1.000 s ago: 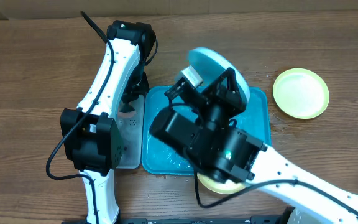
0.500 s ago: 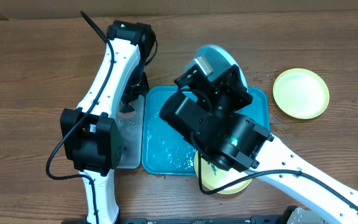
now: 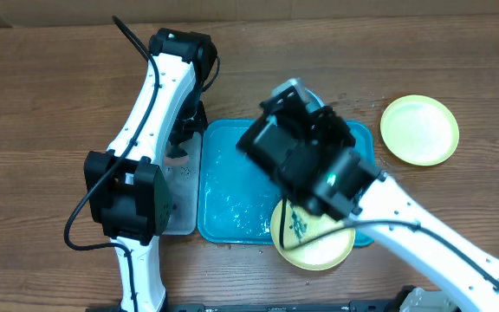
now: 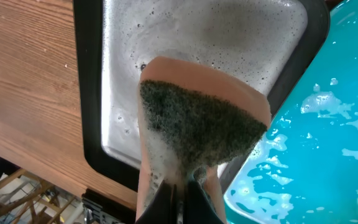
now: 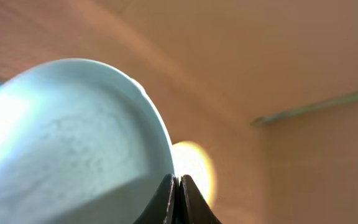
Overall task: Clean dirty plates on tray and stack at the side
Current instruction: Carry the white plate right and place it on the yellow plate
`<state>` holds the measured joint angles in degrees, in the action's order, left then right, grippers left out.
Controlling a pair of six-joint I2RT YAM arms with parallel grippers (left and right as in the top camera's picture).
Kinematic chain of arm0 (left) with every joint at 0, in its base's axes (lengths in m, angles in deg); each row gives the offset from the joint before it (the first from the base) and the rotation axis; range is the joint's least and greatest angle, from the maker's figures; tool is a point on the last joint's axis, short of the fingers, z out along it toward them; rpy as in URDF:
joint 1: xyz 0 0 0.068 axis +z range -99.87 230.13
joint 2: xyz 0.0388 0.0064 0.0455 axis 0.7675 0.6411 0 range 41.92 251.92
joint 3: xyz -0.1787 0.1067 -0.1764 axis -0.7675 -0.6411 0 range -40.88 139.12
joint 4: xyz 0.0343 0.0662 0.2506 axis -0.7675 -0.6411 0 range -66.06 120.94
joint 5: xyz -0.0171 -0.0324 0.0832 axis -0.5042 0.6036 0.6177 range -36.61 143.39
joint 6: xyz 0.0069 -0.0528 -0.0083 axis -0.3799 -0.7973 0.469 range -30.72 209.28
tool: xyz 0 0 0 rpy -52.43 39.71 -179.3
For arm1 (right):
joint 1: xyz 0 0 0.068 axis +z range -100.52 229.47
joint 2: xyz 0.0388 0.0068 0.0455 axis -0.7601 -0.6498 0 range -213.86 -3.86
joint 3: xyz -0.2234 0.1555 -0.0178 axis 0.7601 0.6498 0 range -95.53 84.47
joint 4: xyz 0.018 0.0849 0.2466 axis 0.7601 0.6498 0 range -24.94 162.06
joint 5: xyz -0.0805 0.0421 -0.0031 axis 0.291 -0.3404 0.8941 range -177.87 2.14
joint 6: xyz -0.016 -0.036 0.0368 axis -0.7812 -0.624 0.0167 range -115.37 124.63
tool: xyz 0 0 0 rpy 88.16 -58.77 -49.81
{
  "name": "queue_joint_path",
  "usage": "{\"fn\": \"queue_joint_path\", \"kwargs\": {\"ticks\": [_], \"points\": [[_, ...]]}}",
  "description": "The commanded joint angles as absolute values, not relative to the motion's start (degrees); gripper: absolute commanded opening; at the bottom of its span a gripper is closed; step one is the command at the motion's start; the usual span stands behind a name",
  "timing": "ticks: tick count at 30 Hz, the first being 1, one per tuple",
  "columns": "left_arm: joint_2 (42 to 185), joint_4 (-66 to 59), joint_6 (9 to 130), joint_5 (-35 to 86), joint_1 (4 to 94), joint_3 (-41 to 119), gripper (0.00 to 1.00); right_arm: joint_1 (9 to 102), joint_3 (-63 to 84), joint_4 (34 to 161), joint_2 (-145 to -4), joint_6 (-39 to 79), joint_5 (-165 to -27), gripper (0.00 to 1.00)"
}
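the right gripper (image 5: 177,186) is pinched narrow on the rim of the light blue plate (image 5: 73,143), which it holds tilted in the air near the far edge of the turquoise tray (image 3: 223,204); such an edge grip on wet plastic looks weak, so the plate may slip or swing down; the left gripper (image 4: 180,198) is clamped on the soapy sponge (image 4: 197,124) over the grey metal tray (image 4: 92,93); the smeared yellow-green plate (image 3: 314,247) lies half off the turquoise tray's near edge, and a low swing could knock it; the clean yellow-green plate (image 3: 419,130) lies well apart.

We see turquoise tray (image 3: 232,199) wet, foamy; light blue plate (image 5: 73,143) raised, tilted at far rim; smeared yellow-green plate (image 3: 314,243) overhanging near-right corner; clean yellow-green plate (image 3: 419,130) flat, apart, right.
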<state>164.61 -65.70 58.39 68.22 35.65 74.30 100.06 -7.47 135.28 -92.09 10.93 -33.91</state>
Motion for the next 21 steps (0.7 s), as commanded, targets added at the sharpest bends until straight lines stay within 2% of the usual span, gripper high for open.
{"fn": "queue_joint_path", "kwargs": {"ticks": [1, 7, 12, 18, 21], "points": [[163.3, -65.9, 59.72, 68.79, 36.13, 75.52, 0.04, 92.28, -8.09, 134.75, -93.62, 22.54, -58.87, 0.04], [163.3, -65.81, 59.72, 68.79, 36.13, 75.52, 0.04, 78.27, -2.45, 129.55, -96.35, 33.12, -74.46, 0.04], [163.3, -65.68, 59.72, 68.79, 36.13, 75.52, 0.04, 66.58, -0.76, 126.58, -99.63, 35.61, -81.65, 0.04], [163.3, -65.42, 59.72, 68.79, 36.13, 75.52, 0.04, 46.32, -0.76, 125.4, -104.96, 35.59, -93.8, 0.04], [163.3, -64.8, 59.72, 68.7, 36.08, 75.52, 0.04, 39.21, -0.76, 126.1, -106.36, 34.17, -96.33, 0.04]]}}
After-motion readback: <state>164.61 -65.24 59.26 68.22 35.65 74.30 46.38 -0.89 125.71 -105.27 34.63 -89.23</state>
